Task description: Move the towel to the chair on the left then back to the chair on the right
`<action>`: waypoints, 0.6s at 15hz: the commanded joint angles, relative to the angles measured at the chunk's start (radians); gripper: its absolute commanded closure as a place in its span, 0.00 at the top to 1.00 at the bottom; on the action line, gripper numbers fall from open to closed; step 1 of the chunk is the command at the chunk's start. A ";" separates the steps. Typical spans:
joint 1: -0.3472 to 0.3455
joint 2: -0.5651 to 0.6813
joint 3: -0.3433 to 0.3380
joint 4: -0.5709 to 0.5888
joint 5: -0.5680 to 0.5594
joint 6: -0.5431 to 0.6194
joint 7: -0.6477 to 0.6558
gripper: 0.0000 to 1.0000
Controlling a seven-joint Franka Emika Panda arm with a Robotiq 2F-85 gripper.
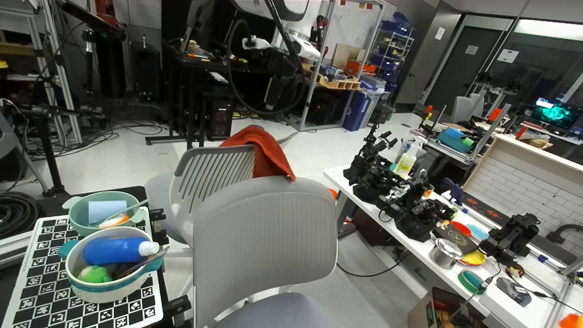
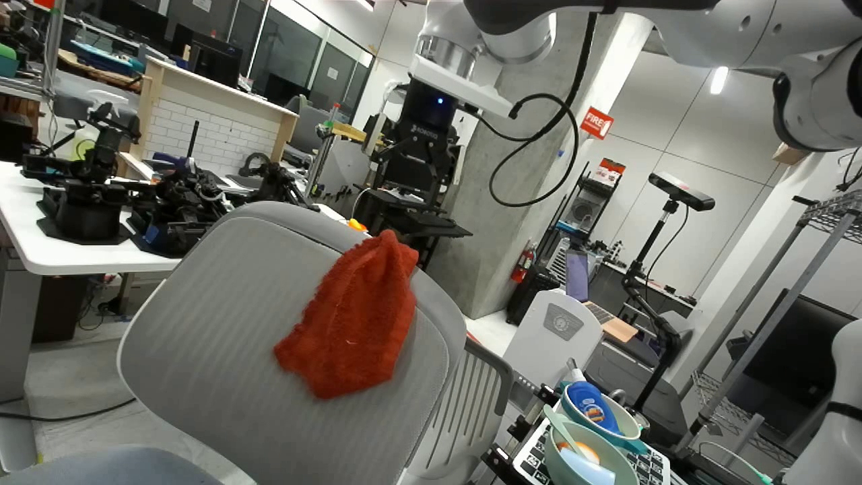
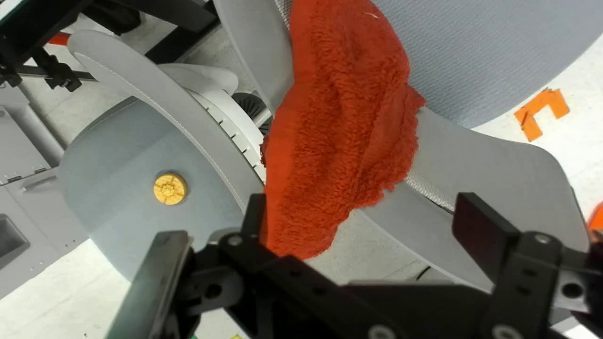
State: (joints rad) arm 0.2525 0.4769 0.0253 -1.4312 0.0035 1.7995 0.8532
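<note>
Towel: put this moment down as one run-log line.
towel: draped over top of chair backrest | jaws: open, holding nothing, above and apart from towel | task stage: cannot tell

The pincer (image 3: 362,217) hangs downward, spread wide

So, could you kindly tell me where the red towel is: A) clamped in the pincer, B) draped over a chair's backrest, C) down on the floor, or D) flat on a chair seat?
B: in both exterior views the red towel hangs over the top of a grey backrest, and the wrist view shows the pincer open.
</note>
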 commanded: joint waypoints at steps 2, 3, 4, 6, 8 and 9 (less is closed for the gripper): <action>0.000 -0.010 0.008 -0.067 -0.003 0.037 0.009 1.00; 0.001 -0.007 0.008 -0.078 -0.004 0.042 0.010 1.00; 0.002 -0.001 0.008 -0.089 -0.006 0.047 0.010 1.00; 0.003 0.011 0.007 -0.107 -0.006 0.067 0.009 1.00; 0.002 0.025 0.006 -0.114 -0.005 0.080 0.007 1.00; 0.000 0.034 0.004 -0.111 -0.005 0.084 0.005 1.00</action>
State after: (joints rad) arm 0.2550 0.4988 0.0275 -1.5375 0.0035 1.8600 0.8532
